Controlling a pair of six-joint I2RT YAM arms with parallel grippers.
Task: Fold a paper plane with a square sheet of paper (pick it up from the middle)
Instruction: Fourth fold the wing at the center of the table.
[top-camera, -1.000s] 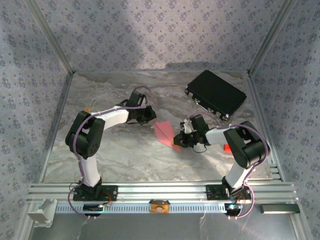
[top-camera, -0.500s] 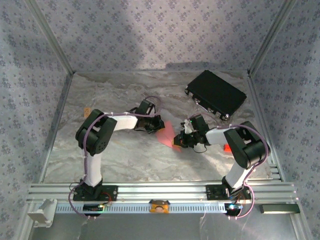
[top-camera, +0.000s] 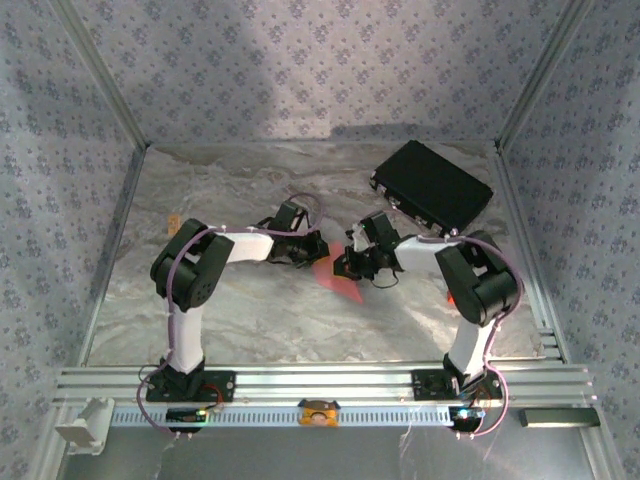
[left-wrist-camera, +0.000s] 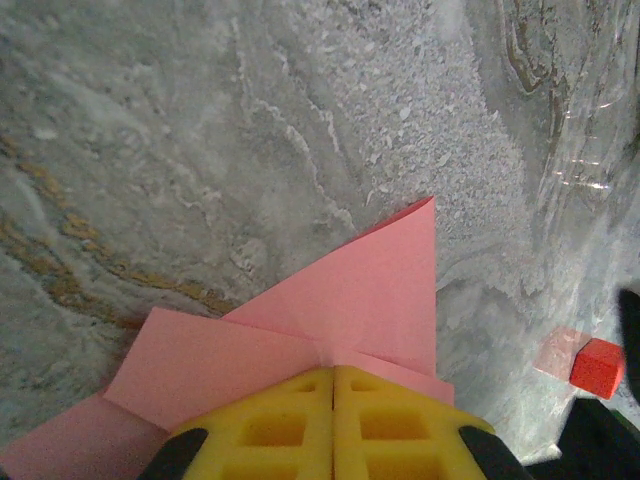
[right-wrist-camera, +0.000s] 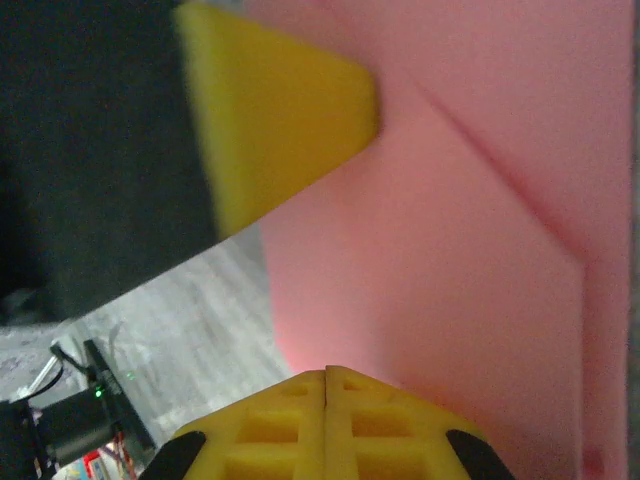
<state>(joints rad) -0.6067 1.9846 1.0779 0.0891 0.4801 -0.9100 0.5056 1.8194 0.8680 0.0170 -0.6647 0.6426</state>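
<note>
The pink sheet of paper (top-camera: 328, 272), already creased into a pointed shape, lies flat on the bench (top-camera: 250, 310) midway between the two arms. Its long axis looks to run from far-left to near-right. The left end effector (top-camera: 312, 250) rests on its far-left end with its jaws closed together, pressing rather than pinching as far as I can judge. The right end effector (top-camera: 347, 267) meets it from the right, also closed and gripping nothing. Both touch the paper and neither is nearer, so the next fold likely needs one to pin while the other lifts a flap.
</note>
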